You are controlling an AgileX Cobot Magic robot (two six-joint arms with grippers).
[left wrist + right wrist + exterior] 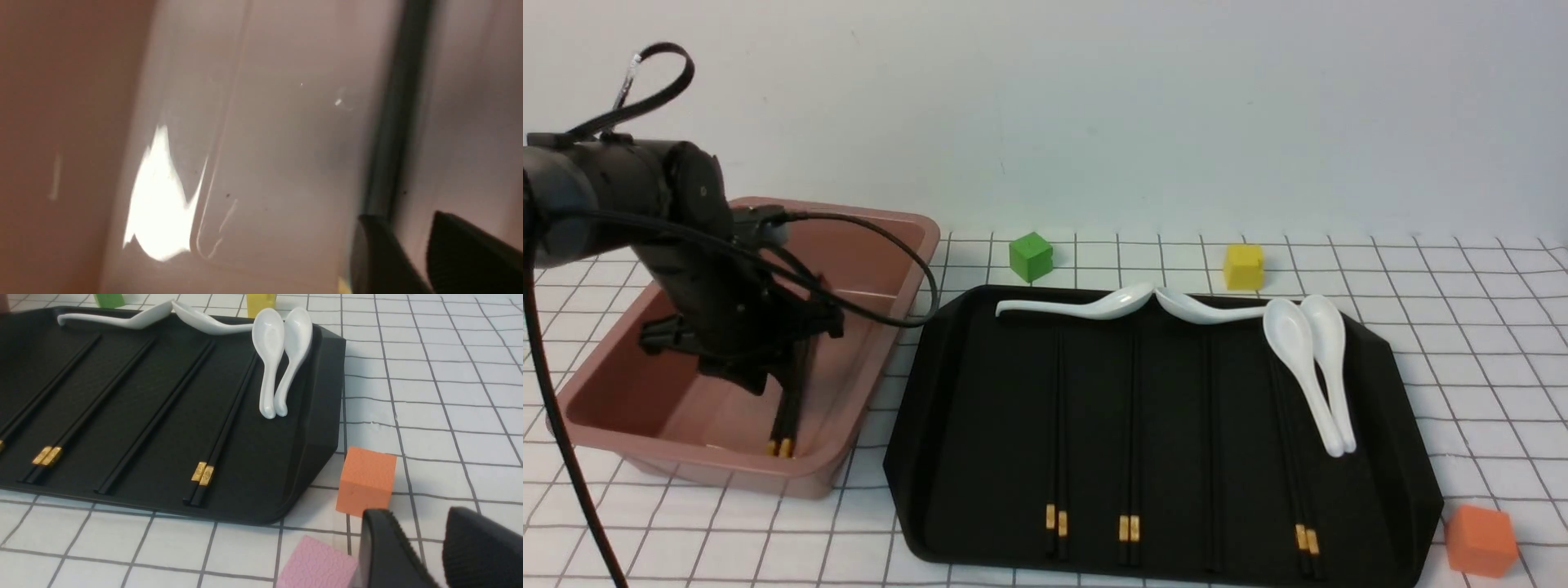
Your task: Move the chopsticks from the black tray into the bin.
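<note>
One pair of chopsticks (783, 425) is in the bin (866, 219), banded ends toward its near wall, upper part hidden behind the left claw (402, 218). Wrist view is blurred, so can't tell its grip. More pairs lie on the black tray (1409, 392). Right claw (410, 514) is slightly apart, empty. White gridded bench (1462, 327), plain pale wall (1094, 106).

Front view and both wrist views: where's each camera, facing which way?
Front view: between the arms, facing forward over black tray and bin; left arm shows.
Left wrist view: on the left wrist, inside the bin; left gripper shows.
Right wrist view: on the right wrist, facing tray and orange cube; right gripper shows.
Shared: front and right wrist views both show the white spoons.
</note>
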